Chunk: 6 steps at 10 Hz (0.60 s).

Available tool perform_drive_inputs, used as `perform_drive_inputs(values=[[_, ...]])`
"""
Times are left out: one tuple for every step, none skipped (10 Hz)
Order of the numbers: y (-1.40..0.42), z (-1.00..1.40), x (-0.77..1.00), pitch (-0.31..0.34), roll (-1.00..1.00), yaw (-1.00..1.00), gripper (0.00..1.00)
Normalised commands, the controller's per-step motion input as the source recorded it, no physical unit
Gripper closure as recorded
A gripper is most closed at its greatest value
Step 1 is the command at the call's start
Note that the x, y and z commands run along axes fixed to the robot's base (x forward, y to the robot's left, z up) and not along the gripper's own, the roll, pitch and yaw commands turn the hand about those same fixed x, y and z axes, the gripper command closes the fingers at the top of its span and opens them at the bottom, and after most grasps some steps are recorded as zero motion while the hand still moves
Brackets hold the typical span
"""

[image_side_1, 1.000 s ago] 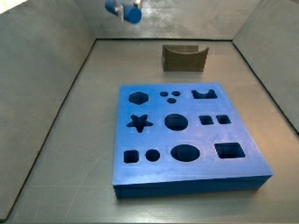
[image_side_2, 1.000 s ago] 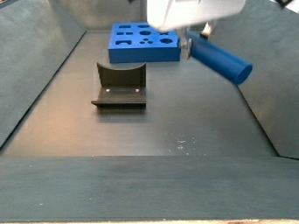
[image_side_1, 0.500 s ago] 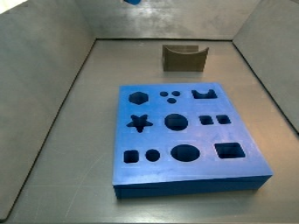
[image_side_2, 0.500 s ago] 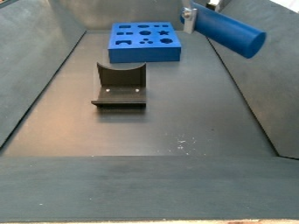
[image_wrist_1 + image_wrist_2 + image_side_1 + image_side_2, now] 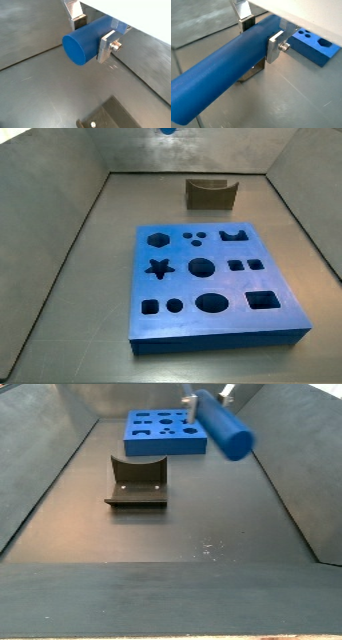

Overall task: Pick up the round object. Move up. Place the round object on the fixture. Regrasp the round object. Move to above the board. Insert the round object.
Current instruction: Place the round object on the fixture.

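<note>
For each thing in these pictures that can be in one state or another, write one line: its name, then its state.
gripper: shut on the round object, raised high above the floor.
round object: held in the air between the fingers, tilted, touching neither fixture nor board.
fixture: standing on the floor, notch empty.
board: lying flat on the floor, all holes empty.
</note>
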Motion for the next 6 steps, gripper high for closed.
perform_drive_inputs(values=[[0.10,-0.04,1.00,-0.053,-0.07,-0.76,1.00],[0.10,-0.04,1.00,-0.029,-0.08,-0.45,1.00],[0.09,-0.04,1.00,-0.008,-0.08,-0.21,1.00],[0.09,-0.04,1.00,0.007,-0.09,-0.12,1.00],[0.08,-0.04,1.00,0.025,-0.10,-0.07,1.00],[0.08,-0.04,1.00,0.039,-0.11,-0.06,1.00]])
